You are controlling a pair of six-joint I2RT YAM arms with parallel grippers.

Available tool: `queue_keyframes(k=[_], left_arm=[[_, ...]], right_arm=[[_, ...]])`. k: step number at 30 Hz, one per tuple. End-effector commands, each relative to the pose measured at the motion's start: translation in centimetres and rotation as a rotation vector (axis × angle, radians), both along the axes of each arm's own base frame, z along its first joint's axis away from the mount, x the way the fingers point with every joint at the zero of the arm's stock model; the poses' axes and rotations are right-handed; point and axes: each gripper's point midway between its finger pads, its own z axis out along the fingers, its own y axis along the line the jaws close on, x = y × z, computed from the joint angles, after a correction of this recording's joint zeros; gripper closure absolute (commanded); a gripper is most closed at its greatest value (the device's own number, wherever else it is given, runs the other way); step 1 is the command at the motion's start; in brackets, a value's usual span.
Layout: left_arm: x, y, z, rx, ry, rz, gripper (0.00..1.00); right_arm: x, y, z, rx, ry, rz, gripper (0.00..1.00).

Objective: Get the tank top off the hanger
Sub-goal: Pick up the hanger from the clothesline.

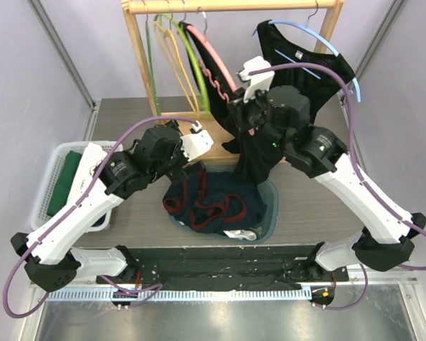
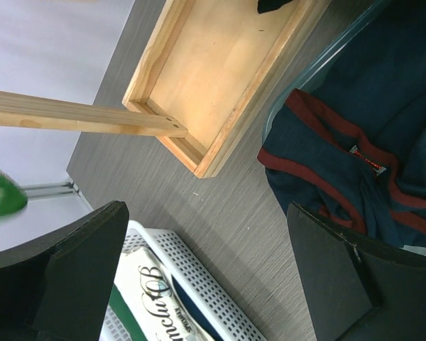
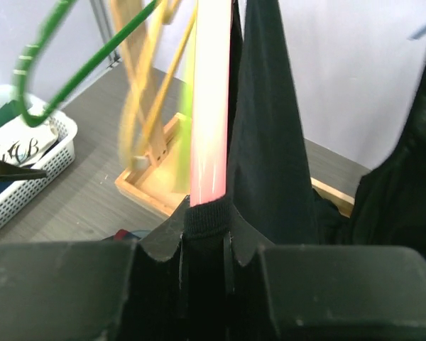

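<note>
Now: right tool (image 3: 206, 234) pinching black tank top (image 3: 270, 142) strap, seemingly; pink hanger (image 3: 211, 99) just beyond tips; left tool (image 2: 206, 277) spread, idle. Risk: strap snags hanger arm, pull drags hanger off rail (image 1: 234, 6), or fabric slips.

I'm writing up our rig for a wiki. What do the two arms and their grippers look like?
Both the left arm and right arm have white shell links, black joint housings and a purple cable running from base to wrist. The left gripper and right gripper have matte black fingers.
</note>
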Motion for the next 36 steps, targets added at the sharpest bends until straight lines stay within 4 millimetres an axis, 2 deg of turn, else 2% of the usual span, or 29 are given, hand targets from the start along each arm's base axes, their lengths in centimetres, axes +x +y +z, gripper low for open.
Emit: queue_keyframes(k=[1, 7, 10, 15, 19, 21, 24, 25, 27, 29, 36], left_arm=[[0.2, -0.1, 0.6, -0.040, -0.025, 0.000, 0.00], [0.1, 0.0, 0.9, -0.043, -0.032, 0.000, 0.00], [0.1, -0.1, 1.0, -0.049, -0.030, -0.004, 0.00], [-0.1, -0.1, 1.2, -0.051, -0.026, -0.004, 0.00], [-0.2, 0.3, 1.4, -0.050, -0.033, 0.000, 0.00], [-0.2, 0.4, 1.4, -0.049, -0.035, 0.002, 0.00], [-0.2, 0.6, 1.5, -0.050, -0.036, 0.005, 0.00], [-0.2, 0.6, 1.6, -0.053, -0.039, 0.007, 0.01], [-0.2, 0.5, 1.7, -0.054, -0.041, 0.005, 0.00], [-0.1, 0.6, 1.7, -0.053, -0.038, 0.007, 0.00], [0.0, 0.3, 1.9, -0.060, -0.031, 0.004, 0.00]], right_arm=[[-1.6, 0.4, 6.5, 0.101, -0.173, 0.004, 0.99], [-2.0, -2.5, 7.4, 0.101, -0.205, -0.084, 0.99], [-2.3, -4.7, 8.2, 0.094, -0.222, -0.150, 0.99], [-3.7, -8.5, 10.8, 0.109, -0.271, -0.231, 0.99], [-5.6, -10.2, 12.6, 0.147, -0.276, -0.211, 0.99], [-7.0, -10.0, 13.2, 0.161, -0.279, -0.134, 0.99], [-9.9, -11.0, 14.8, 0.206, -0.319, -0.031, 0.99], [-11.3, -12.0, 15.9, 0.241, -0.351, -0.005, 0.99], [-12.9, -12.9, 16.7, 0.278, -0.382, 0.033, 0.99], [-14.8, -14.7, 18.2, 0.332, -0.413, 0.047, 0.99], [-20.1, -17.5, 22.2, 0.500, -0.500, 0.180, 0.99]])
